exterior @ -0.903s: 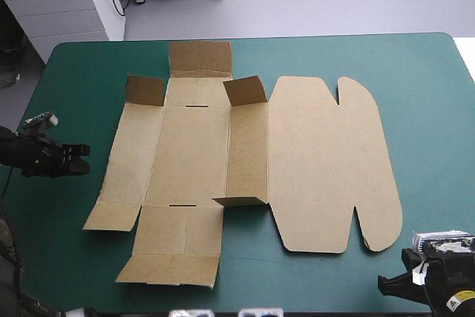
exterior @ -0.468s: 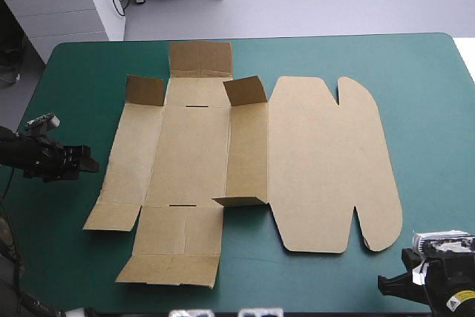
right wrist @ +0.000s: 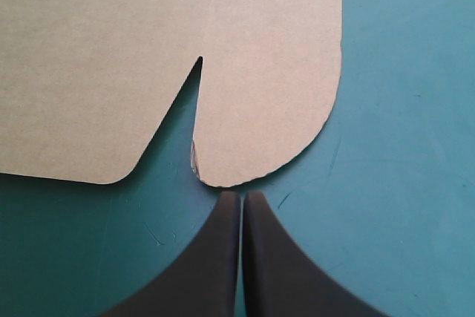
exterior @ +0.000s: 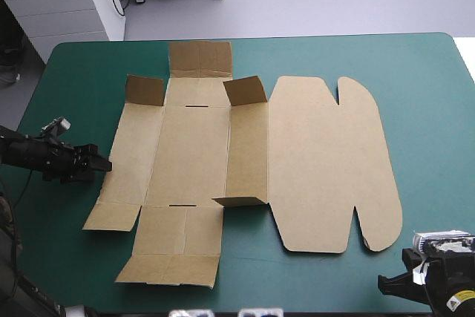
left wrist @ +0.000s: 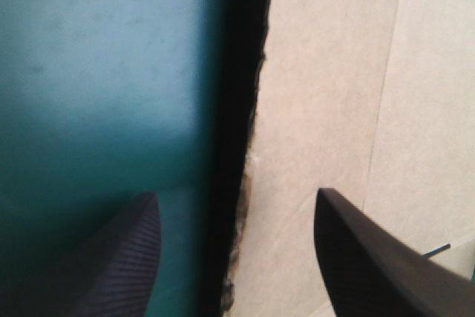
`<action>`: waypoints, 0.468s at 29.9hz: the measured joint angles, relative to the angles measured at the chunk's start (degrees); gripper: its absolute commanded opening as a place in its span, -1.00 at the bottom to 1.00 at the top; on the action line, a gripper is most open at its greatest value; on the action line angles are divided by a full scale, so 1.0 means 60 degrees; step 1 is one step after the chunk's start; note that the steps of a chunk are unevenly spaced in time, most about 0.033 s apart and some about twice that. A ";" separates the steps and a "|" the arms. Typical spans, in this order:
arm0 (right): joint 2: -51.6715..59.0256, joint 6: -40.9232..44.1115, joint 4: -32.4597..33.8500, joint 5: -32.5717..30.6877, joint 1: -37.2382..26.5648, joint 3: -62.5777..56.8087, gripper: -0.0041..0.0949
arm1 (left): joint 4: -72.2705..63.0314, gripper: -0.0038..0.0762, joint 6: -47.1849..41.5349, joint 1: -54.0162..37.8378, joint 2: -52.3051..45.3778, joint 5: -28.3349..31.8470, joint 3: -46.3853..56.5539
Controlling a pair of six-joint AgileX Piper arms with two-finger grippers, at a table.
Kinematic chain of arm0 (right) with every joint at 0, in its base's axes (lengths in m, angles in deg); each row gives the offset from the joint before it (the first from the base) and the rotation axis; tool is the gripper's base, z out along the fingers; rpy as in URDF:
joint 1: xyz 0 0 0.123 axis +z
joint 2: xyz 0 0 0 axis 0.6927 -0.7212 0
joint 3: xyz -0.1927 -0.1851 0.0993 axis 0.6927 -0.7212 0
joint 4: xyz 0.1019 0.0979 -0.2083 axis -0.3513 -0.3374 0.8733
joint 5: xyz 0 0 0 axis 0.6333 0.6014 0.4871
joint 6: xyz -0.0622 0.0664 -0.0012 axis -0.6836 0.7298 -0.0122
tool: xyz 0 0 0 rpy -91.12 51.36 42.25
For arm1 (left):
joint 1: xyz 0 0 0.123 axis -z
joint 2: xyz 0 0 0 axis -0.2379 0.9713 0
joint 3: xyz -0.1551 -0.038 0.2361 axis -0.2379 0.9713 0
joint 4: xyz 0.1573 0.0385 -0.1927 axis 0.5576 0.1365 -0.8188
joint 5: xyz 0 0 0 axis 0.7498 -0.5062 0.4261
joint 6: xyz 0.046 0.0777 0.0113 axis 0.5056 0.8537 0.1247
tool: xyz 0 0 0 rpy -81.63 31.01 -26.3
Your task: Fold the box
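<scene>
Your table point(exterior: 427, 79), under its teal-green cover, carries the box point(exterior: 193, 154) as one cut brown sheet lying flat across the middle, its greater length running from the table's left edge toward the right edge; the lid panel point(exterior: 326, 168) makes the right half, the base and side panels the left half; only three small corner flaps point(exterior: 245, 90) stand up, so judge the folding as barely begun; the left gripper point(exterior: 102, 162) is the nearer to work, low at the sheet's left edge, about midway between the table's far and near edges; in the left wrist view that edge runs straight ahead between its fingers, which stand wide apart holding nothing, one over board and one over cover; whether either touches, you cannot tell; the coming move likely turns on getting under that left side panel, whose long axis runs near to far, and raising it along its crease; the right gripper point(exterior: 382, 283) sits by the near right corner, fingers pressed together and empty, pointing at the rounded tab point(right wrist: 274, 109) just ahead, not touching it.
</scene>
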 measured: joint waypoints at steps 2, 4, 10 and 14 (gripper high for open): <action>0.0000 0.0022 0.0003 0.0000 0.0000 0.0000 -0.93 | -0.0185 0.19 0.0072 0.0009 0.0117 0.0000 0.0000; 0.0000 0.0029 0.0003 0.0000 0.0000 0.0000 -0.93 | -0.0285 0.19 0.0097 0.0075 0.0228 0.0009 0.0000; 0.0000 0.0032 0.0012 0.0000 0.0000 0.0000 -0.93 | -0.0579 0.19 0.0097 0.0648 0.0511 -0.0106 -0.0137; 0.0000 0.0032 0.0020 0.0000 0.0000 0.0000 -0.93 | -0.0847 0.19 0.0097 0.1271 0.0688 -0.0205 -0.0199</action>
